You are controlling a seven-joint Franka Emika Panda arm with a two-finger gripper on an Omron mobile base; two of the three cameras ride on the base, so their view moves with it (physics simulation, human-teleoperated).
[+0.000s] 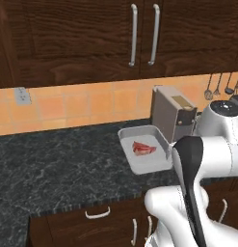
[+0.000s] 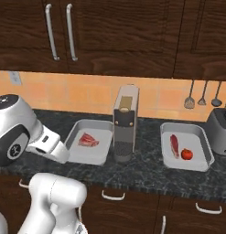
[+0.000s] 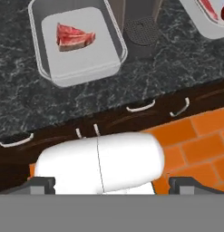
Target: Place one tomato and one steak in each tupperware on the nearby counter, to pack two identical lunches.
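**Two tubs on worktop: one steak only, one steak plus tomato**

Black marbled worktop (image 2: 146, 176) over dark brown drawers carries two shallow grey tupperware tubs, well apart, with a grey coffee machine (image 2: 124, 119) standing between them.

Left tub (image 2: 89, 147): one red steak (image 2: 88, 140) lying flat near its middle. Same tub shows in the left base view (image 1: 144, 149) and the hand view (image 3: 79, 41), single steak inside in both.

Right tub (image 2: 186, 146): second steak (image 2: 174, 145), narrow and lengthwise, with a red tomato (image 2: 187, 154) just beside it. Toaster (image 2: 219, 130) sits right of this tub. Utensils (image 2: 202, 95) hang on the orange tile wall above.

Claw (image 3: 109, 186) is spread wide, dark tips at the far left and right of the hand view's bottom, nothing between them. It looks down at the worktop edge and the left tub, apart from both. White arm (image 2: 23, 132) stands left of the left tub.
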